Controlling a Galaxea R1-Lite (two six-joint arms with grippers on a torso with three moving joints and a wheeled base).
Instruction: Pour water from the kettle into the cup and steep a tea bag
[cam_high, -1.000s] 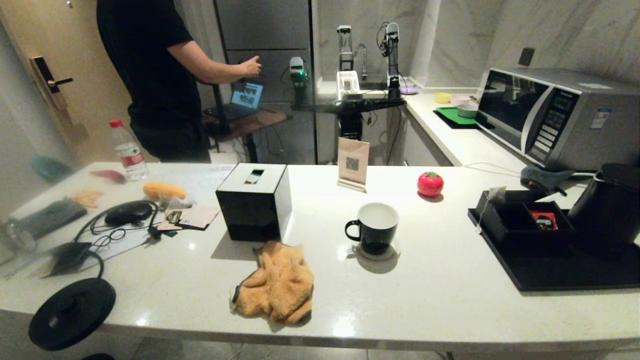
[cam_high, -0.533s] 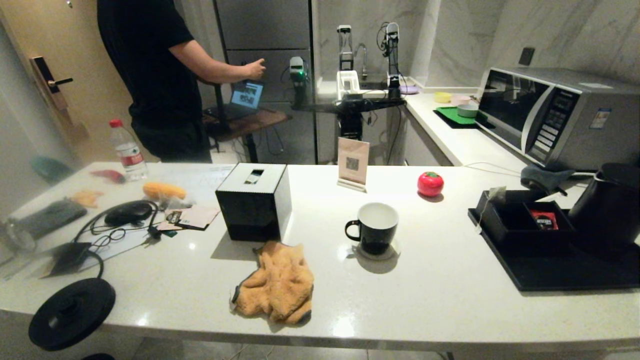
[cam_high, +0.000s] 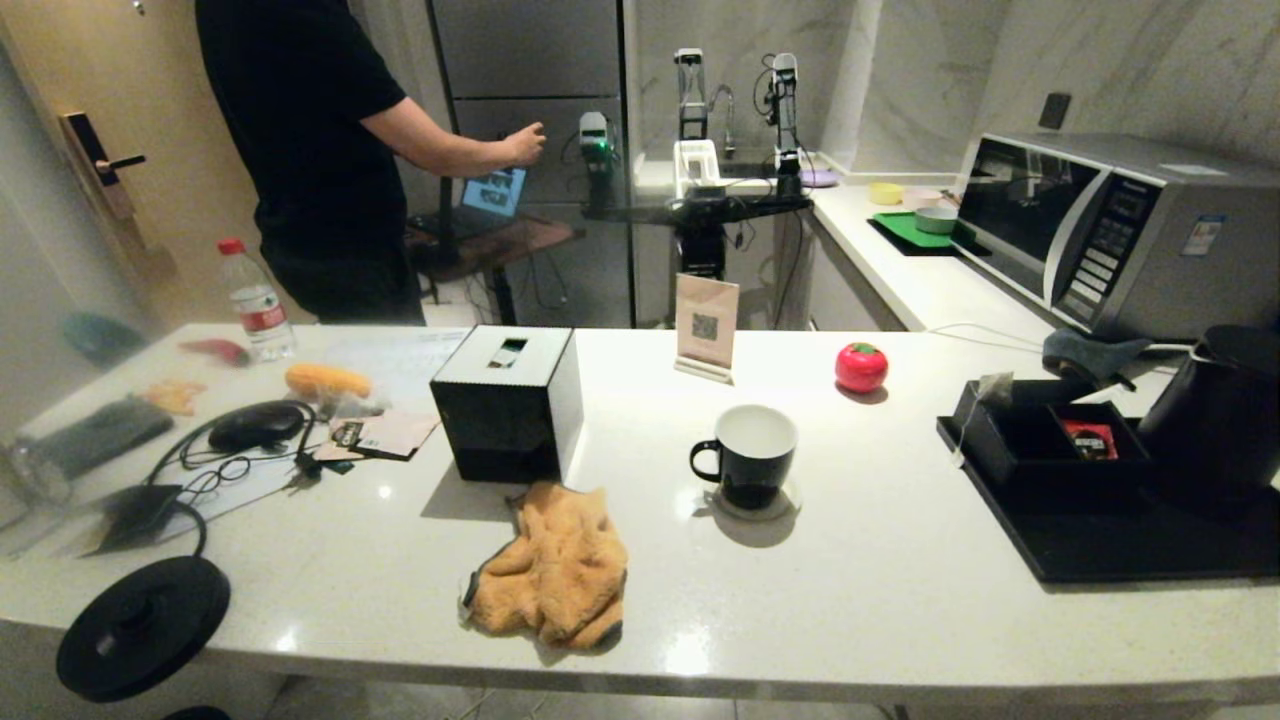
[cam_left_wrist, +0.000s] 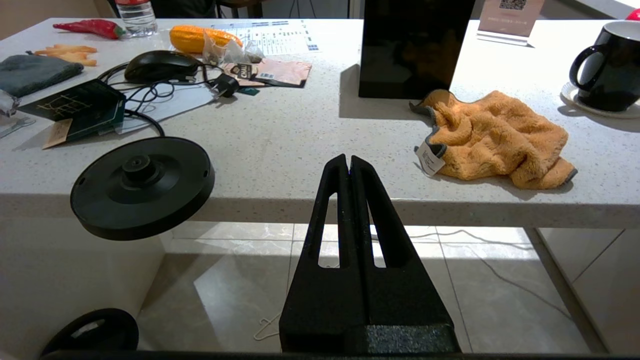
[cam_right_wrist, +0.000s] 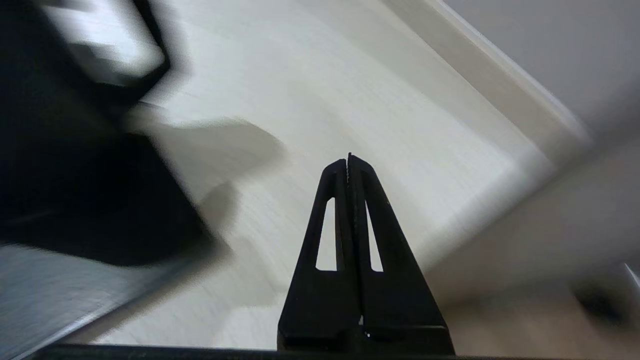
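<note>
The cup stands upright on a pale coaster near the middle of the white counter, handle toward the robot's left. The kettle sits at the far right on a black tray, beside a black compartment box holding a red sachet; the tea bag hangs over that box's left rim.

Neither arm appears in the head view. The left gripper is clenched with nothing between its fingers, held above and in front of the counter's near edge, well apart from the cup. The right gripper is likewise clenched and empty, over pale surface beside a dark blurred mass; what that mass is cannot be told.

An orange cloth lies near the front edge, with a black tissue box behind it. A black round base overhangs the left front edge. Bare counter lies between cup and tray.
</note>
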